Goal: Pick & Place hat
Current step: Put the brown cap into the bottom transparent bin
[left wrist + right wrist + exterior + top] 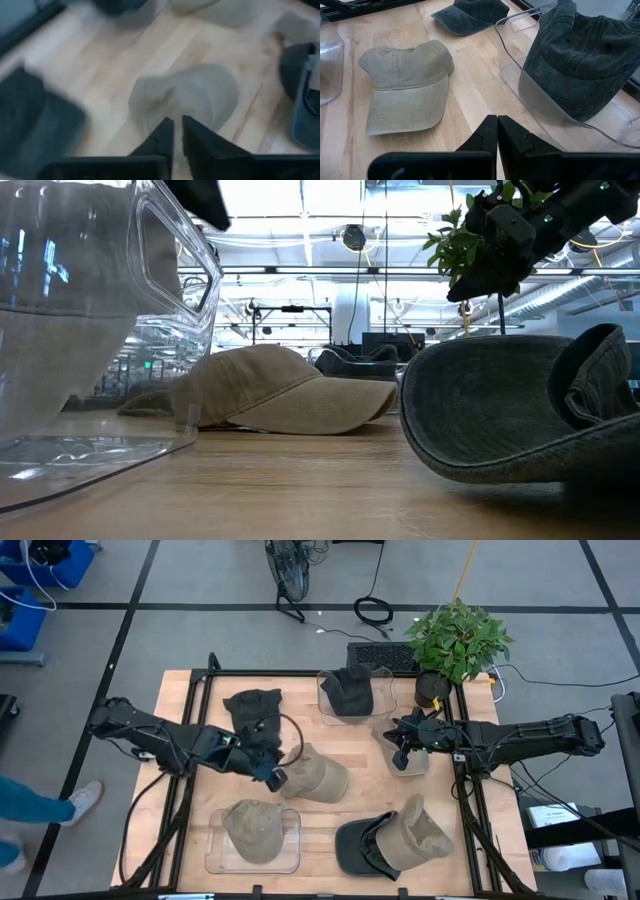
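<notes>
A tan cap (318, 775) lies crown up on the wood at the table's middle, and also shows in the low view (285, 385) and the right wrist view (405, 85). My left gripper (272, 776) hovers just left of it, fingers nearly together (176, 131), with the blurred tan cap (192, 95) beyond them. My right gripper (400, 740) hangs shut (497, 131) above another tan cap on the right side, raised off the table (485, 275).
A dark cap (255, 705) lies on the far left of the wood. One clear bin holds a dark hat (350, 690), another a tan hat (255, 830). Stacked dark and tan hats (395, 840) sit near the right front. A potted plant (455, 640) stands at the far right corner.
</notes>
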`<act>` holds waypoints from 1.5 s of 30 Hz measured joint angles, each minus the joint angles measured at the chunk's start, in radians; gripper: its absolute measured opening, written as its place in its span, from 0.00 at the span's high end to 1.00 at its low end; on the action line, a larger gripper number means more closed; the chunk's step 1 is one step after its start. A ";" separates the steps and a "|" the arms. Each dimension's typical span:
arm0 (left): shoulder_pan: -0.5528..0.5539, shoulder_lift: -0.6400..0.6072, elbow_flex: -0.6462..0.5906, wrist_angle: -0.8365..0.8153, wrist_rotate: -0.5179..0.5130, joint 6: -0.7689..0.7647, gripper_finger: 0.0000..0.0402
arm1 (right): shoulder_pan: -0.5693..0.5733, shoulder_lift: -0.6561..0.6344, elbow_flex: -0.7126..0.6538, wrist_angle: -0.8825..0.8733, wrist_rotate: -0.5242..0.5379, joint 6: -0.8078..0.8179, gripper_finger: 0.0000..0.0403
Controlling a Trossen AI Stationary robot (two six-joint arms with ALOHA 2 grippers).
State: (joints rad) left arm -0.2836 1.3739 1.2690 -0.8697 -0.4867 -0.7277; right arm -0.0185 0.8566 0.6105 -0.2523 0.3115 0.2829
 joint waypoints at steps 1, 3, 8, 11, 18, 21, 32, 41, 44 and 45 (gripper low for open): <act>0.005 0.000 0.000 0.036 -0.007 0.069 0.97 | 0.000 0.000 0.000 0.000 0.000 0.000 1.00; 0.015 0.000 0.000 0.098 -0.019 0.179 0.98 | 0.000 0.000 0.000 0.000 0.000 0.000 1.00; 0.018 0.000 0.000 0.217 -0.007 0.325 0.99 | 0.000 0.000 0.000 -0.001 0.000 0.038 1.00; 0.010 0.000 -0.006 0.226 0.022 0.383 0.99 | 0.001 0.000 0.000 -0.001 -0.002 0.096 1.00; -0.022 -0.075 -0.259 0.465 0.041 0.432 0.99 | 0.087 0.000 0.000 0.011 0.011 0.209 1.00; -0.018 -0.135 -0.407 0.579 0.072 0.417 1.00 | 0.154 0.009 0.016 0.009 0.091 0.267 1.00; -0.018 -0.453 -0.734 0.716 0.147 0.407 1.00 | 0.233 0.305 0.423 -0.262 0.238 0.353 1.00; -0.011 -0.628 -0.771 0.707 0.164 0.575 1.00 | 0.285 0.640 0.832 -0.989 -0.082 0.790 1.00; 0.003 -0.648 -0.770 0.701 0.179 0.622 0.99 | 0.369 0.667 0.842 -1.090 -0.172 1.015 1.00; 0.007 -0.650 -0.771 0.698 0.182 0.632 0.99 | 0.408 0.668 0.839 -1.094 -0.187 1.100 1.00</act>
State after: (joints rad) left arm -0.2766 0.7240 0.4984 -0.1718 -0.3042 -0.0961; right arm 0.3891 1.5249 1.4497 -1.3459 0.1242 1.3833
